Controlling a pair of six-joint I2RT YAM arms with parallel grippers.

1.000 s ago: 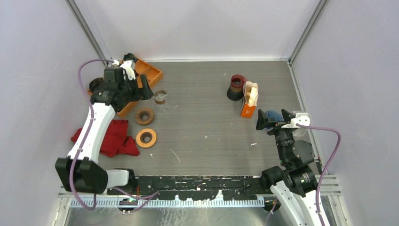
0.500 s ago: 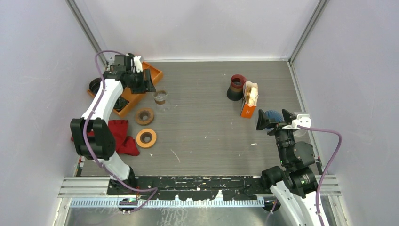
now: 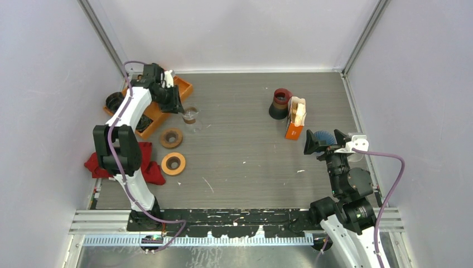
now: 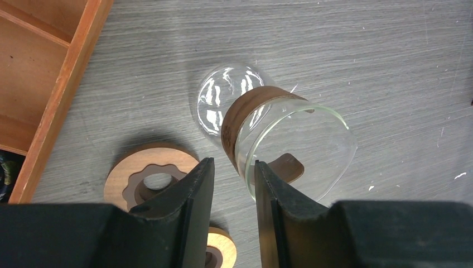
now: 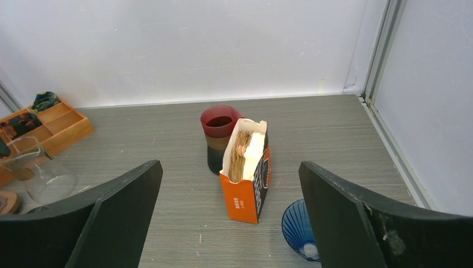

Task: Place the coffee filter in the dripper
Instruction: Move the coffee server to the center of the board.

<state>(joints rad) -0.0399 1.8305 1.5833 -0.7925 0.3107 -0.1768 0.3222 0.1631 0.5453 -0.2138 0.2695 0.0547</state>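
Carafe right of tray, two rings before it. Cup behind filter box; dripper right-front of box.

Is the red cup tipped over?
No, the red cup stands upright, just behind the orange box.

Grey table, fine darker grain, white flecks. Black on the left gripper; just ahead of it, clear glass carafe with a brown band. Under its left finger, tan wooden ring, darker brown inside. Far to its left, orange tray. Black on the right gripper too. Ahead of it, orange box with white print and a black side; cream and brown filters inside. Behind the box, dark red over black on the cup. By its right finger, blue ribbed dripper.
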